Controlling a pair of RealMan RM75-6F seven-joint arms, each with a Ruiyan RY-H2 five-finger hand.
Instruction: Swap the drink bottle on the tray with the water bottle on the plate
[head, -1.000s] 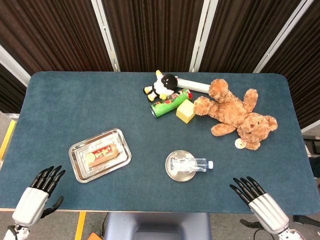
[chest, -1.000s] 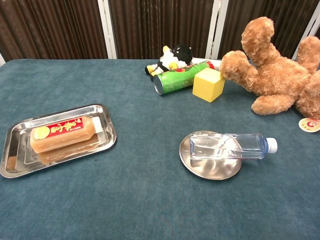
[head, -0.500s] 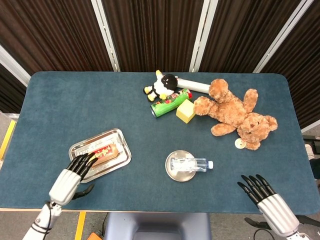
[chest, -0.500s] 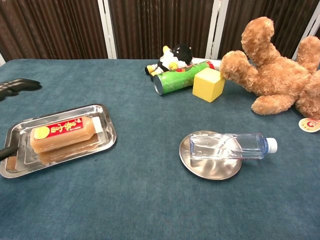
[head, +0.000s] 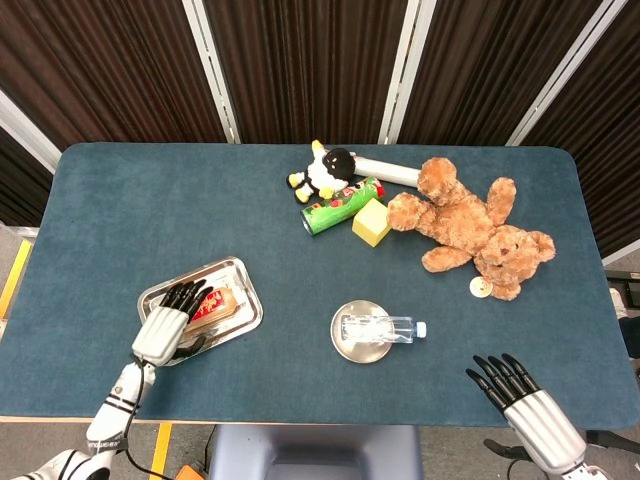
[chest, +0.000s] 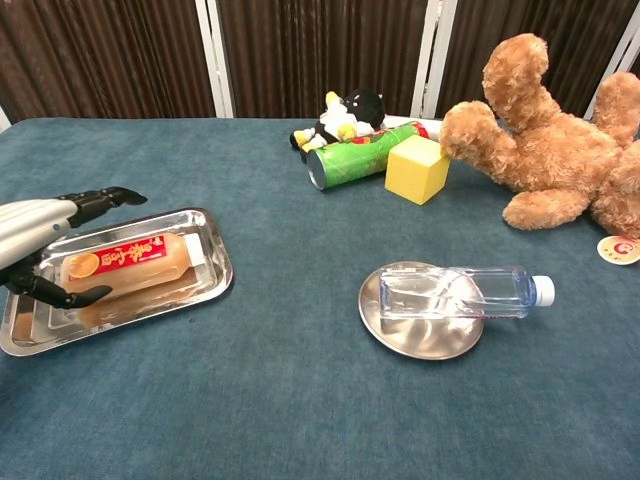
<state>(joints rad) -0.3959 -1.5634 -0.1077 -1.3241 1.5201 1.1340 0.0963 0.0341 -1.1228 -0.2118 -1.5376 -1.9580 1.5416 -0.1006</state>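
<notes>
**Left hand reached the tray; nothing lifted yet**

Over the last second the left hand (head: 170, 322) had travelled from the lower left corner of the head view up to the tray (head: 240, 275), and the right hand (head: 515, 392) had barely shifted near the lower right edge.

In the chest view the left hand (chest: 45, 245) hovered at the tray's left end with its fingers apart, the long fingers above the drink bottle (chest: 125, 265) and the thumb low in front of it. That spread looked like the shaping of a grasp around the bottle's bottom end; I could not tell whether any finger touched it, and nothing was yet clamped. The drink bottle lay flat on its side inside the tray (chest: 215, 265), red label up, cap toward the right.

The water bottle (head: 380, 328) lay on its side across the round plate (head: 345, 345) at lower centre, its cap overhanging the plate's right rim. Lying flat, both bottles would probably need a grip across the body.

The right hand was open with fingers apart, holding nothing, well apart from the plate and likely waiting its turn.

In the upper middle sat a penguin toy (head: 325, 172), a green can (head: 340, 205), a yellow block (head: 371, 222) and a teddy bear (head: 465, 225), all clear of the work.
</notes>
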